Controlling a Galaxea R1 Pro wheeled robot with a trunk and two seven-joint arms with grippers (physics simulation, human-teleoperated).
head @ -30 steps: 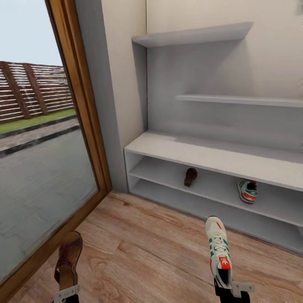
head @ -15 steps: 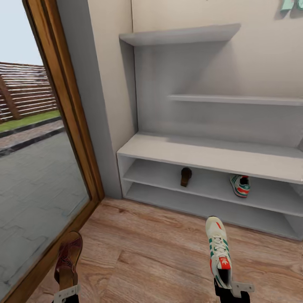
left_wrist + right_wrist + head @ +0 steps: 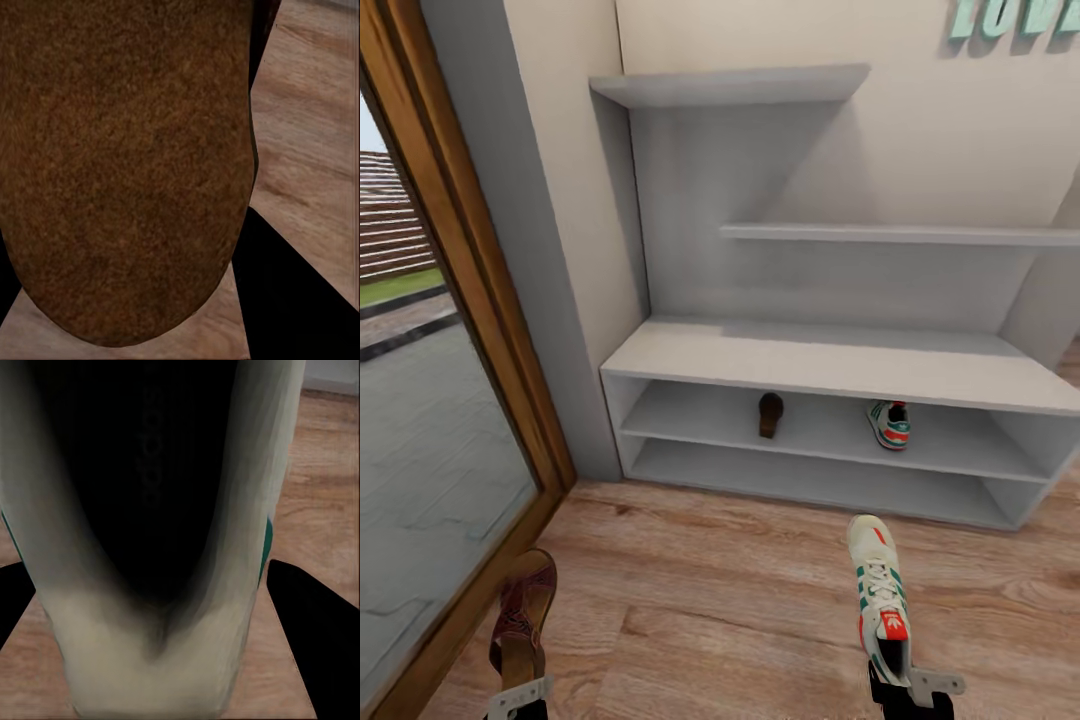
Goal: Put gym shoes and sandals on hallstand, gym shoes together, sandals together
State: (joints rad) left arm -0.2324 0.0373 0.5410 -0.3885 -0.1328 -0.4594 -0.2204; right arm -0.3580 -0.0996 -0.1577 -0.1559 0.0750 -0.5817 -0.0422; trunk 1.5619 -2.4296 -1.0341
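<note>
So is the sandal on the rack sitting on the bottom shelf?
No, that sandal sits on the upper of the hallstand's two low open shelves, left of the gym shoe.

corridor floor (image 3: 740, 600): wood planks, visible grain, satin sheen; hallstand (image 3: 830, 360): matt pale grey-white, smooth painted look; sandal (image 3: 520, 620) in left pincer: brown leather, its insole (image 3: 127, 165) grainy, suede-like rough; gym shoe (image 3: 880, 595) in right pincer: cream upper, smooth, green stripes, cloth laces; door frame (image 3: 470, 290): warm varnished wood, slight gloss; wall letters (image 3: 1015, 18): mint, matt

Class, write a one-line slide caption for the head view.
Left gripper carries a sandal, right gripper a gym shoe, facing the hallstand.
</note>
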